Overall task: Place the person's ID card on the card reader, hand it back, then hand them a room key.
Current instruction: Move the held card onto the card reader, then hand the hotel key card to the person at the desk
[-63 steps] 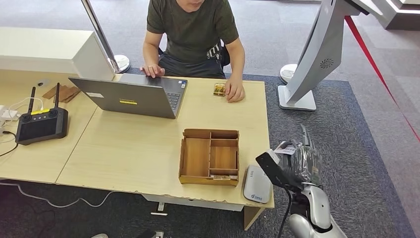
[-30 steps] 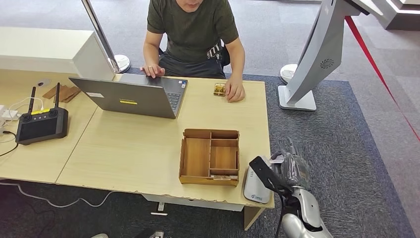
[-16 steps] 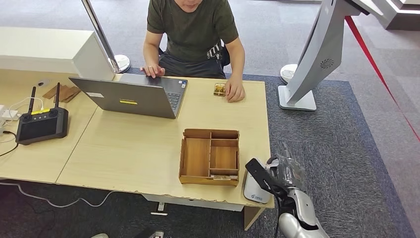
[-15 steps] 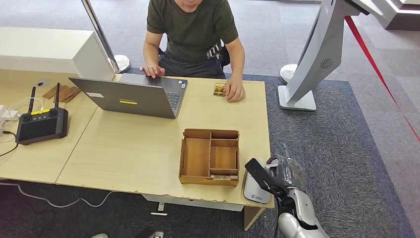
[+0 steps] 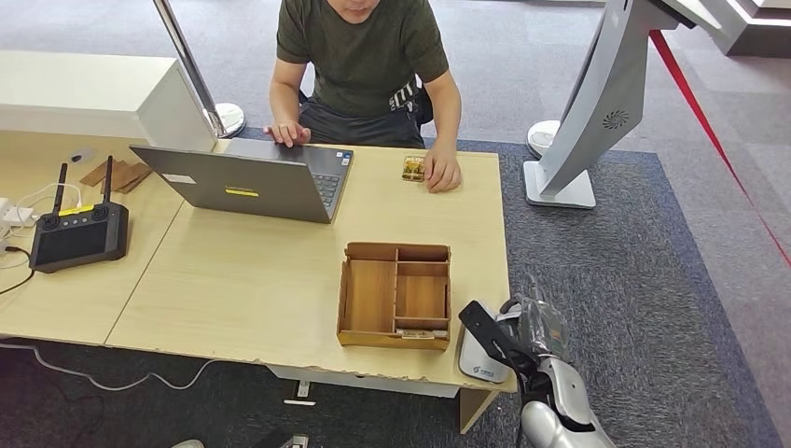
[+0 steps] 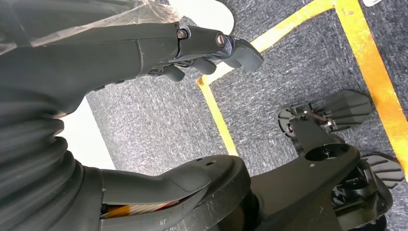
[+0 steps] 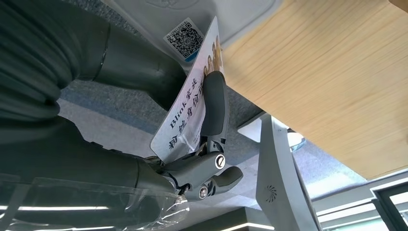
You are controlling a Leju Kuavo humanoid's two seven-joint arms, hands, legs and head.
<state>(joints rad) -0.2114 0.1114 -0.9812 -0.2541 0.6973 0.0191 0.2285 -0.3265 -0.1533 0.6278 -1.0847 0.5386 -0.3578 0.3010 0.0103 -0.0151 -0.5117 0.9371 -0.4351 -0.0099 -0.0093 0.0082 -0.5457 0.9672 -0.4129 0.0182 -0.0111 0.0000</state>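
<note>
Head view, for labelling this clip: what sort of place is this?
Probably a mock hotel check-in desk in an office or lab: a pale wooden table with a white card reader, an open grey laptop, and a grey standing kiosk on carpet.

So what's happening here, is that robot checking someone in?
It looks that way. The robot's right hand holds a printed card just above the white card reader at the near corner of the table. Across the table a person sits at a laptop, one hand by a small gold item.
</note>
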